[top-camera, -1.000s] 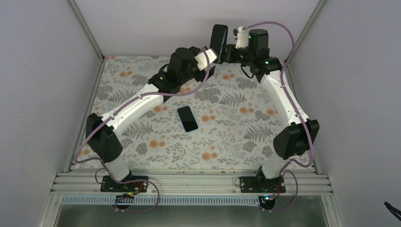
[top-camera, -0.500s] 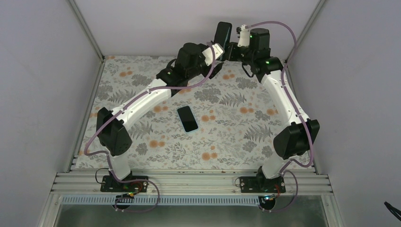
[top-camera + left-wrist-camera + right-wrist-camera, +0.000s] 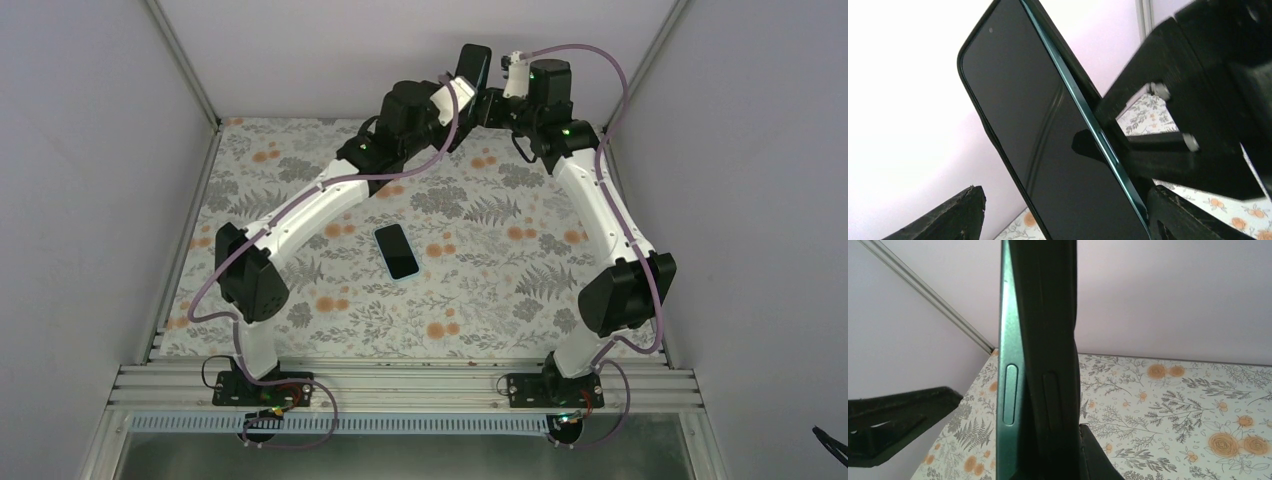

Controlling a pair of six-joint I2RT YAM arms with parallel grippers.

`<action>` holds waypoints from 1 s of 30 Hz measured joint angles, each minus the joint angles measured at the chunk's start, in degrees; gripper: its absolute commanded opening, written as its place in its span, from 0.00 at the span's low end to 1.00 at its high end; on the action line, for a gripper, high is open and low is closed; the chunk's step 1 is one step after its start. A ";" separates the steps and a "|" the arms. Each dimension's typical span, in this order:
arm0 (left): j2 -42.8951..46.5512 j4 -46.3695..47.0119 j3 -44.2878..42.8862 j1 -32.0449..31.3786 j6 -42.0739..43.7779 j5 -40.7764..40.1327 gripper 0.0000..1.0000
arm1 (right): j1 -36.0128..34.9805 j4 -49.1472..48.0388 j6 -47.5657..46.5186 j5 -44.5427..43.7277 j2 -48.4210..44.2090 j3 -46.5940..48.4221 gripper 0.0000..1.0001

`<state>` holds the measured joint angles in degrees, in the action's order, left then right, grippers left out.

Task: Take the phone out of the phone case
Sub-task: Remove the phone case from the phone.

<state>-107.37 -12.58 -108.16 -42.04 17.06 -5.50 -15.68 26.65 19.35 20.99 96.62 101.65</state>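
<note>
Findings, starting at right gripper: found clamped shut on one long side of phone case, holding it raised on end above far edge of table, close to back wall. Noted one dark fingertip lapping onto glass of phone. Found phone inside black case, screen turned toward left wrist camera. Observed, in right wrist view, green metal side with oblong button standing proud of case along one long edge; cannot tell degree of unseating. Found left gripper spread wide, gripping nothing, fingers set either side of lower end of phone. Noted one finger well clear of phone and other just beside its edge; contact not determinable. Located both wrists close together at far middle of table in overhead view. Recorded second phone, pale-blue rimmed, lying flat with dark face up near table centre, well apart from both grippers.
</note>
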 measured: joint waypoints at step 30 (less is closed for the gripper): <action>-7.13 11.87 -1.77 -9.18 6.67 -33.48 0.49 | 0.55 -1.68 2.84 2.05 -0.37 -0.07 0.03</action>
<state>-114.50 -0.71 -109.93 -51.22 23.73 -38.98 -15.14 24.97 22.20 23.05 96.25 101.58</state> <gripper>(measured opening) 0.478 0.079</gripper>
